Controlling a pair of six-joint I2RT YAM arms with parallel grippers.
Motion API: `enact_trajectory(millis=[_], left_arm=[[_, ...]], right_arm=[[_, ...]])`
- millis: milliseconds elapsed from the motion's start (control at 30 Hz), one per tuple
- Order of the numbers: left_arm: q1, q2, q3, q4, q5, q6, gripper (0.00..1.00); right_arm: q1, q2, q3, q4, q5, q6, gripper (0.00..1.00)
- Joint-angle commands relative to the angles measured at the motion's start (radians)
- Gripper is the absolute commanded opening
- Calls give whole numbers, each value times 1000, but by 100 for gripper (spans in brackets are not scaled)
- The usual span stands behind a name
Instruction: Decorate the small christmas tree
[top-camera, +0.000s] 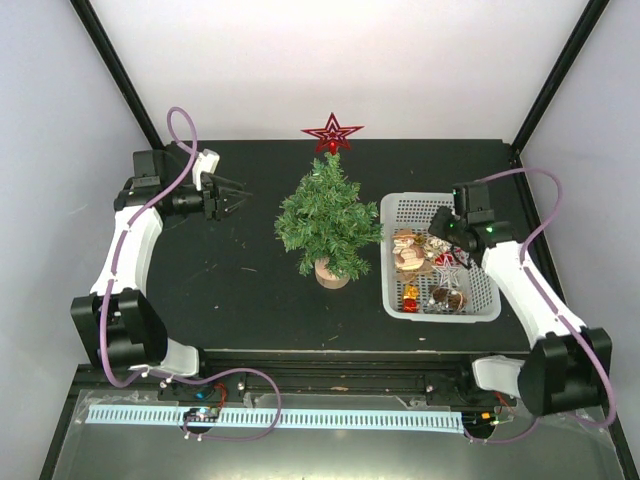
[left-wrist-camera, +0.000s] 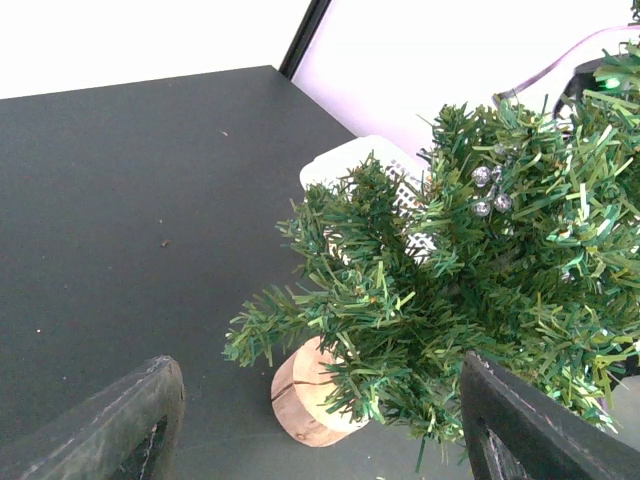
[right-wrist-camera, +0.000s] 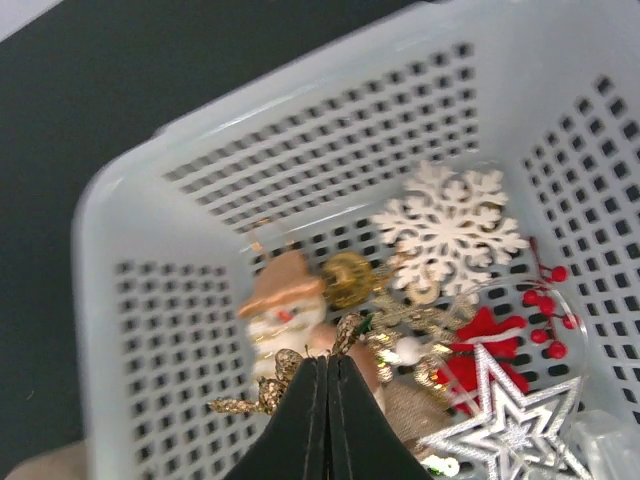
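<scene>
The small christmas tree (top-camera: 328, 222) stands mid-table on its wooden stump (top-camera: 332, 272), with a red star (top-camera: 332, 133) at its tip. In the left wrist view the tree (left-wrist-camera: 480, 280) fills the right side and carries small silver beads (left-wrist-camera: 490, 190). My left gripper (top-camera: 232, 197) hovers left of the tree, open and empty (left-wrist-camera: 320, 425). My right gripper (top-camera: 445, 235) is over the white basket (top-camera: 392, 215). Its jaws (right-wrist-camera: 328, 362) are shut on a gold glitter sprig (right-wrist-camera: 262, 390), whose leaves stick out at both sides of the tips.
Inside the basket (right-wrist-camera: 100, 220) lie a snowman figure (right-wrist-camera: 285, 305), a gold ball (right-wrist-camera: 348, 278), a white snowflake (right-wrist-camera: 450, 225), red berries (right-wrist-camera: 548, 305) and a silver star (right-wrist-camera: 510, 425). The basket sits just right of the tree.
</scene>
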Motion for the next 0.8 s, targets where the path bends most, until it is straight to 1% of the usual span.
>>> enact_trajectory(millis=[0,67,133,200,333,400,533,767], left_arm=[[2,-44,15,-34,-13,52,76],[1,-55,19,-45,-22,66,76],[1,-60,22,-56,-23,74,76],[1,-59,27,-66,-22,75,76],[1,-56,30,-75,-14,79,76],[0,-54,30,-72,-13,74,76],[1,-49,35,-69,-7,63,76],[-1,-50,32,-72,-19,66,76]], right_arm=[[136,-121,83,-80,127,-53,1],[219,-159,132,-132,210,-69,1],[269,-194,166,-188,248,-70,1],[298,-236,176,-215,253,-69,1],[360,-330,181,-224,218,-98,1],[389,-351,198,-224,195,-105,1],[457,-342,267,-213,124,-119,1],[552,-256,417,-213,117,-110,1]])
